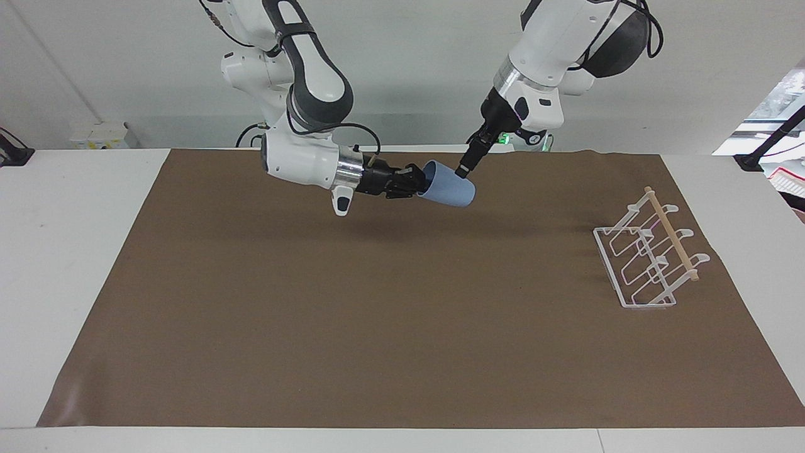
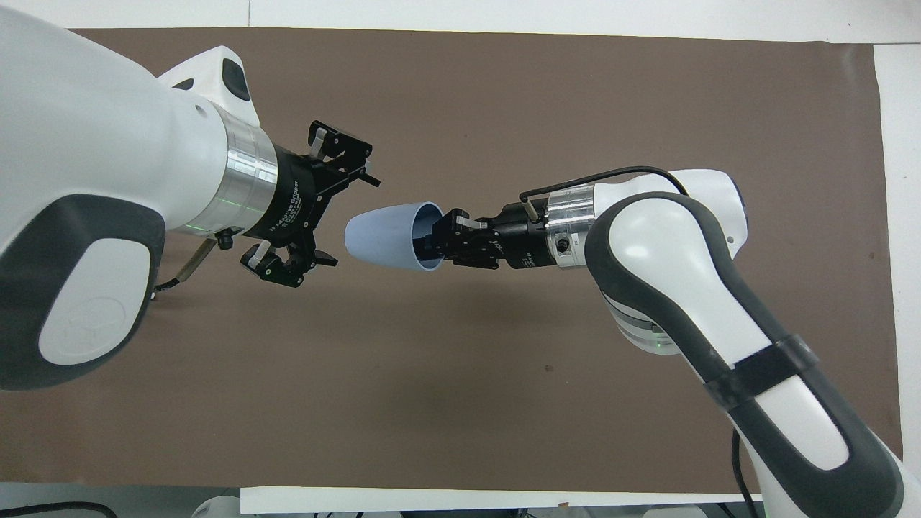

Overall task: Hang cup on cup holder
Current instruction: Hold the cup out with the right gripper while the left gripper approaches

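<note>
The light-blue cup point(image 1: 448, 187) lies on its side in the air over the brown mat, base toward the left arm's end; it also shows in the overhead view point(image 2: 381, 236). My right gripper point(image 1: 418, 181) is shut on its rim, one finger inside the mouth point(image 2: 432, 241). My left gripper point(image 2: 355, 221) is open, its fingers spread above the cup's base end; in the facing view its tip point(image 1: 465, 168) sits just above the cup. The white wire cup holder point(image 1: 651, 258) with its wooden rod stands on the mat toward the left arm's end, hidden in the overhead view.
A brown mat point(image 1: 377, 314) covers most of the white table point(image 1: 63, 251). The left arm's big white body point(image 2: 93, 216) covers the left arm's end of the mat in the overhead view.
</note>
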{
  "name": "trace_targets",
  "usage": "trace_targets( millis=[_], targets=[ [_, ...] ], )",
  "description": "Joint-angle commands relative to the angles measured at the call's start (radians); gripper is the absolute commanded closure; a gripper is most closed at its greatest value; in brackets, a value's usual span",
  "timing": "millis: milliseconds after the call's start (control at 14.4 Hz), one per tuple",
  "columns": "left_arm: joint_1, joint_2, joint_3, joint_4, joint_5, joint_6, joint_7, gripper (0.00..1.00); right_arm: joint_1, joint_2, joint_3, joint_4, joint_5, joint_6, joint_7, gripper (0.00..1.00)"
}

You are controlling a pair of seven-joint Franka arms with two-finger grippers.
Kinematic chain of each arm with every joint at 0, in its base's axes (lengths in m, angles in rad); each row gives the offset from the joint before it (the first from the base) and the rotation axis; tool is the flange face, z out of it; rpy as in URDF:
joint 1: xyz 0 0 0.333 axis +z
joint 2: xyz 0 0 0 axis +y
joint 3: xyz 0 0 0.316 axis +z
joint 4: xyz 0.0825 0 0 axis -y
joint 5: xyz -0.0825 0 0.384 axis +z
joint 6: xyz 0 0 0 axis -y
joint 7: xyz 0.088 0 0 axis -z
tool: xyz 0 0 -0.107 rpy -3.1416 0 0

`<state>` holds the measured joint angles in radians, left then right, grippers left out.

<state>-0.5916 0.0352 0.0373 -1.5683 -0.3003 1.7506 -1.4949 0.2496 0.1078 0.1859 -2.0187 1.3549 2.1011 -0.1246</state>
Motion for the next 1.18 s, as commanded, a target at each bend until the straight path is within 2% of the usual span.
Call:
trace_targets(
  millis=[0, 208, 485, 970, 1109],
  targets=[
    [-0.030, -0.012, 0.004, -0.048, 0.006, 0.088, -0.204, 0.00, 0.002, -0.022, 0.000, -0.021, 0.026, 0.013, 0.016, 1.00],
    [-0.056, -0.009, 0.003, -0.082, 0.006, 0.127, -0.356, 0.00, 0.002, -0.022, 0.000, -0.021, 0.026, 0.011, 0.016, 1.00],
    [-0.065, -0.014, -0.002, -0.163, 0.000, 0.141, -0.375, 0.00, 0.002, -0.022, 0.000, -0.021, 0.026, 0.008, 0.023, 1.00],
    [-0.063, 0.003, -0.004, -0.285, -0.054, 0.377, -0.513, 0.00, 0.002, -0.022, 0.000, -0.021, 0.026, 0.011, 0.025, 1.00],
    [-0.063, 0.002, -0.004, -0.295, -0.078, 0.405, -0.528, 0.00, 0.002, -0.022, 0.000, -0.021, 0.026, 0.011, 0.025, 1.00]
  ],
)
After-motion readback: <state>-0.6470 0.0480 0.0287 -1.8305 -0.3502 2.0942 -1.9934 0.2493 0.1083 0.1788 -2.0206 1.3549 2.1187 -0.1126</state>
